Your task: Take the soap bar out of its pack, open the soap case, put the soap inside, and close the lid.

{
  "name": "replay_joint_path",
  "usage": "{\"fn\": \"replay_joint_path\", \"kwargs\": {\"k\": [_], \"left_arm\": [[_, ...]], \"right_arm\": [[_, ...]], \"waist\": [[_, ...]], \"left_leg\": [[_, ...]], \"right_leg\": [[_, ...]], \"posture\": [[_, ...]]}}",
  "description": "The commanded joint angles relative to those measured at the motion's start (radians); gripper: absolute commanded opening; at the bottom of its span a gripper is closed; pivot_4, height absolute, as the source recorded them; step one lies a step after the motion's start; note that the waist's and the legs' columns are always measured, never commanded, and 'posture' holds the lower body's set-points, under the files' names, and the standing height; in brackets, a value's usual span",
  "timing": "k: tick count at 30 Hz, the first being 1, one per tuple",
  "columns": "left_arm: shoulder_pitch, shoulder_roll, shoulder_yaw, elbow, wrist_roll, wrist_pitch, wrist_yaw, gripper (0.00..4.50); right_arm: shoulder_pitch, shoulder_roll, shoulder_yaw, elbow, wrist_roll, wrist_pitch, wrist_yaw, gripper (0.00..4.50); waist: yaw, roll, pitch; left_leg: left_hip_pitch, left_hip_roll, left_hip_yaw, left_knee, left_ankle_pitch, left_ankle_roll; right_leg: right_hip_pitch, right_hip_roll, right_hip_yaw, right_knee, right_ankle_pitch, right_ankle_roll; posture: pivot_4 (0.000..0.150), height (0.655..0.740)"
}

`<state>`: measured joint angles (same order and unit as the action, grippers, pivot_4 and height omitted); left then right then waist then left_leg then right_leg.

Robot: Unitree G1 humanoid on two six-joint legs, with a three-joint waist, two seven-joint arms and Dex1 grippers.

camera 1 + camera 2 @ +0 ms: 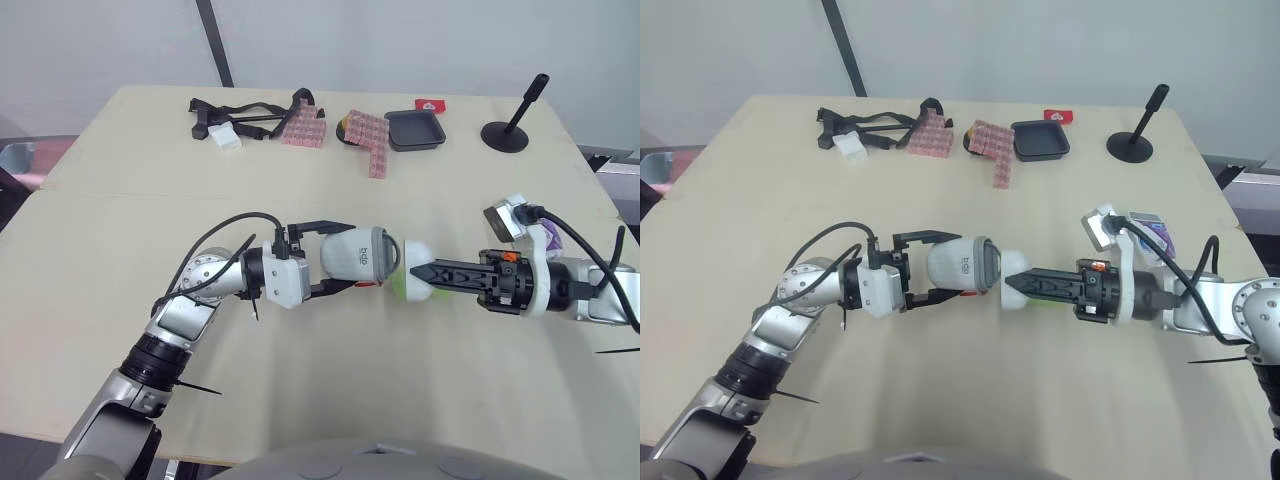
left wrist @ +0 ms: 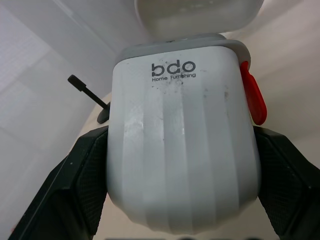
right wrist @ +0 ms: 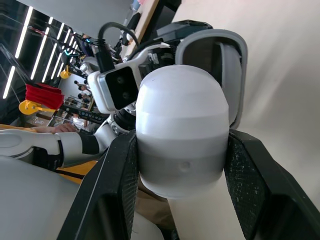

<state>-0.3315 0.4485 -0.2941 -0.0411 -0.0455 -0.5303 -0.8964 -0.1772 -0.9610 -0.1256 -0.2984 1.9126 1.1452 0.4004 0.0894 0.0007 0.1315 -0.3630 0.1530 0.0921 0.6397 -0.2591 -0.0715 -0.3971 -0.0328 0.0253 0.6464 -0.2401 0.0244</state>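
The white soap case (image 1: pixel 358 255), marked "bdo" and rimmed in grey, hangs above the middle of the table with my left gripper (image 1: pixel 345 257) shut on its sides. A red latch (image 2: pixel 252 95) sticks out by its rim. My right gripper (image 1: pixel 415 270) is shut on a white rounded piece, which looks like the case's lid. That piece sits right at the case's open mouth. Something green (image 1: pixel 395 286) shows just under where the two meet, mostly hidden. A purple and white soap pack (image 1: pixel 1150 228) lies beside my right wrist.
At the table's far side lie a black tray (image 1: pixel 415 130), a black stand with a handle (image 1: pixel 512 125), pink patterned packs (image 1: pixel 303 128), black straps (image 1: pixel 235 115) and a white block (image 1: pixel 225 138). A seam (image 1: pixel 120 192) crosses the tabletop.
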Motion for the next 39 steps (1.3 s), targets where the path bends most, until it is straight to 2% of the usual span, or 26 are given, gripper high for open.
{"fn": "replay_joint_path", "kwargs": {"k": [1,8,12,15,19,22,25,28,33,39], "left_arm": [[-0.002,0.004,0.007,-0.022,-0.011,0.001,0.010,3.48],[0.014,0.008,0.011,-0.040,-0.026,0.036,0.008,3.48],[0.015,0.011,0.012,-0.040,-0.024,0.039,0.004,3.48],[0.014,0.012,0.012,-0.038,-0.025,0.039,0.004,3.48],[0.010,0.009,0.007,-0.027,-0.020,0.035,0.003,3.48],[0.007,0.005,0.004,-0.024,-0.019,0.034,0.003,3.48],[0.007,0.005,0.004,-0.024,-0.018,0.035,0.003,3.48],[0.007,-0.003,-0.003,-0.025,-0.014,0.035,0.006,3.48],[0.008,-0.007,-0.003,-0.026,-0.011,0.038,0.007,3.48],[0.013,-0.004,0.001,-0.034,-0.006,0.042,0.012,3.48]], "right_arm": [[0.002,-0.014,-0.026,-0.018,0.017,-0.001,0.021,1.98],[0.019,-0.041,-0.038,0.022,-0.029,-0.004,-0.018,1.98],[0.051,-0.109,-0.075,0.076,-0.091,0.027,-0.026,1.98],[0.068,-0.149,-0.091,0.095,-0.162,0.049,-0.023,1.98],[0.079,-0.203,-0.103,0.139,-0.276,0.072,-0.124,1.98],[0.065,-0.187,-0.119,0.158,-0.314,0.068,-0.216,1.98],[0.058,-0.172,-0.129,0.157,-0.321,0.082,-0.238,1.98],[0.020,-0.134,-0.116,0.165,-0.385,0.064,-0.356,1.98],[-0.039,-0.047,-0.111,0.183,-0.367,0.072,-0.488,1.98],[-0.111,0.010,-0.077,0.213,-0.479,0.107,-0.488,1.98]], "waist": [[0.000,0.000,0.000],[0.002,0.000,0.000],[0.006,0.000,0.000],[0.005,0.000,0.000],[0.005,0.000,0.000],[0.004,0.000,0.000],[0.002,0.000,0.000],[0.000,0.000,0.000],[0.000,0.000,0.000],[-0.002,0.001,0.000]], "left_leg": [[0.000,0.001,0.000,0.000,0.000,0.000],[0.000,0.002,0.000,0.000,0.000,0.000],[-0.001,0.002,0.000,0.000,0.000,0.000],[-0.001,0.002,0.000,0.000,0.000,0.000],[-0.001,0.002,0.000,0.000,0.000,0.000],[-0.001,0.002,0.000,0.000,0.000,0.000],[-0.001,0.002,0.000,0.000,0.001,-0.001],[-0.001,0.002,0.000,0.000,0.001,-0.001],[-0.001,0.001,0.000,0.000,0.001,-0.001],[-0.001,0.001,0.000,0.000,0.001,-0.002]], "right_leg": [[0.000,0.000,0.000,0.000,0.000,0.000],[0.000,0.000,0.000,0.000,0.000,0.000],[0.000,0.000,-0.001,0.000,0.000,0.000],[0.000,0.000,-0.001,-0.001,0.000,0.000],[0.000,0.001,-0.001,-0.001,0.000,0.000],[0.000,0.001,-0.001,-0.001,0.000,0.000],[0.000,0.001,-0.001,-0.001,0.000,0.000],[0.000,0.001,-0.001,-0.001,0.000,0.000],[0.000,0.001,-0.001,0.000,0.000,0.000],[0.000,0.002,-0.002,0.000,0.000,0.000]], "posture": [[0.150,0.7374],[0.150,0.7374],[0.150,0.7374],[0.150,0.7374],[0.150,0.7374],[0.150,0.7374],[0.150,0.7374],[0.150,0.7374],[0.150,0.7374],[0.150,0.7374]]}}
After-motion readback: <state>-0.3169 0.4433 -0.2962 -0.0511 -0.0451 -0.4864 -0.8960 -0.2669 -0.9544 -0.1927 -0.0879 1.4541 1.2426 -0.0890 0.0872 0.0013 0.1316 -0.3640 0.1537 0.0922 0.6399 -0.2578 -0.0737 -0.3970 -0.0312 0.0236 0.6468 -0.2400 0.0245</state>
